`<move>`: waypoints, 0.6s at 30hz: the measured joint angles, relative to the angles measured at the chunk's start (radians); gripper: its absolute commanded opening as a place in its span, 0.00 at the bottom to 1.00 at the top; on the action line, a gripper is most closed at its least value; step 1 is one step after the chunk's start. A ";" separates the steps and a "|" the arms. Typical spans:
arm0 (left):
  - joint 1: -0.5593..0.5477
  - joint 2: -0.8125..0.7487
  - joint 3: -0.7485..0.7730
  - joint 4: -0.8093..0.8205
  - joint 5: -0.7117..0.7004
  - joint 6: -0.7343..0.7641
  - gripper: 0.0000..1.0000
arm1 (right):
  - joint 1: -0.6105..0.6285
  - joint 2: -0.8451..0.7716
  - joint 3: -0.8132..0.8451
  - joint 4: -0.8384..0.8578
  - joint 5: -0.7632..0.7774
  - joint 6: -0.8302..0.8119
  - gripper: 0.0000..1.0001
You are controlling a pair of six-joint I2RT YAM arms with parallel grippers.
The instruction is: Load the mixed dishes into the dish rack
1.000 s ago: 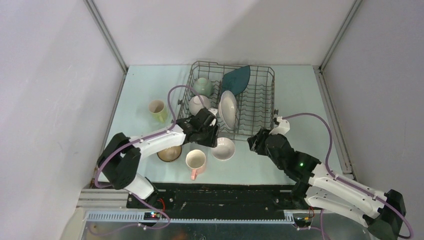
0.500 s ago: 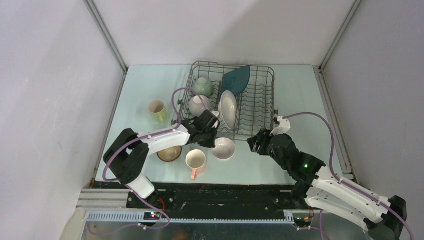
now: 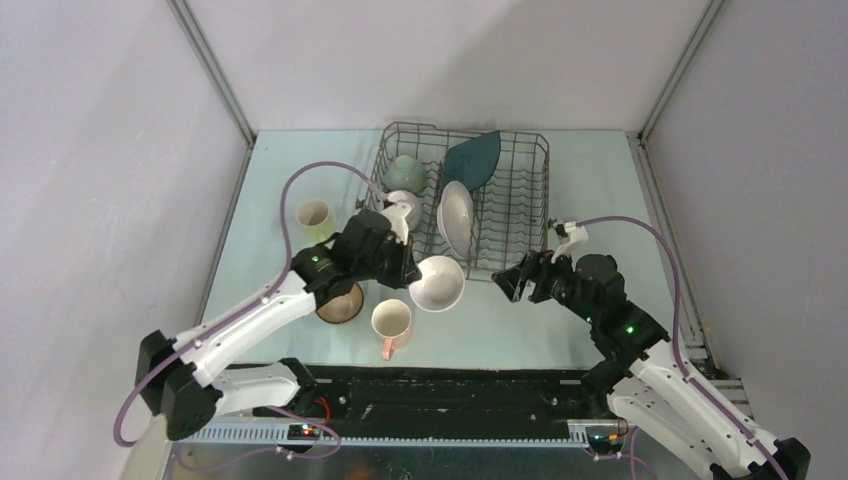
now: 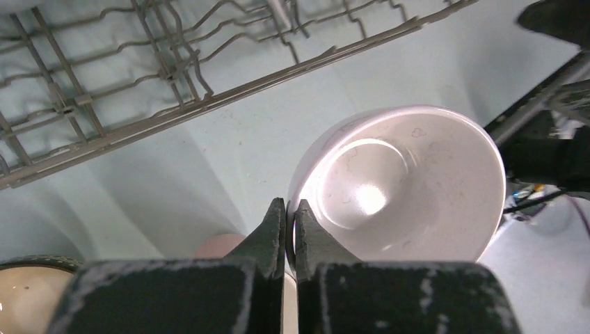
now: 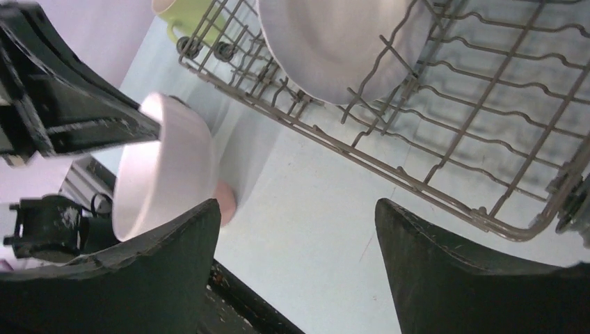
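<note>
White glossy bowl [image 3: 437,284] hangs tilted, rim pinched by left gripper [image 4: 286,207]; right gripper [image 5: 296,209] gapes.

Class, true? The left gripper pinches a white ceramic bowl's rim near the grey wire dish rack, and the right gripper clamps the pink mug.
Wrong on the right gripper: the right wrist view shows it open, holding nothing. The pink mug stands free on the table. The left gripper does pinch the rim of the white ceramic bowl.

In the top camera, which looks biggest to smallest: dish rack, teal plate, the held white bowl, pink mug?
1. dish rack
2. dark teal plate and white bowl: about alike, and the bowl is raised nearer the camera, so no ranking
3. pink mug
</note>
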 measured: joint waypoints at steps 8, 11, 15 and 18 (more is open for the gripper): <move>0.139 -0.123 -0.014 0.069 0.170 -0.009 0.00 | -0.053 0.008 0.056 0.029 -0.204 -0.070 1.00; 0.164 -0.158 -0.021 0.101 0.220 -0.021 0.00 | -0.053 0.029 0.091 0.064 -0.273 -0.069 1.00; 0.172 -0.167 -0.021 0.142 0.274 -0.035 0.00 | -0.047 0.078 0.116 0.154 -0.350 -0.029 1.00; 0.182 -0.167 -0.021 0.154 0.299 -0.047 0.00 | -0.013 0.126 0.122 0.229 -0.368 0.010 0.99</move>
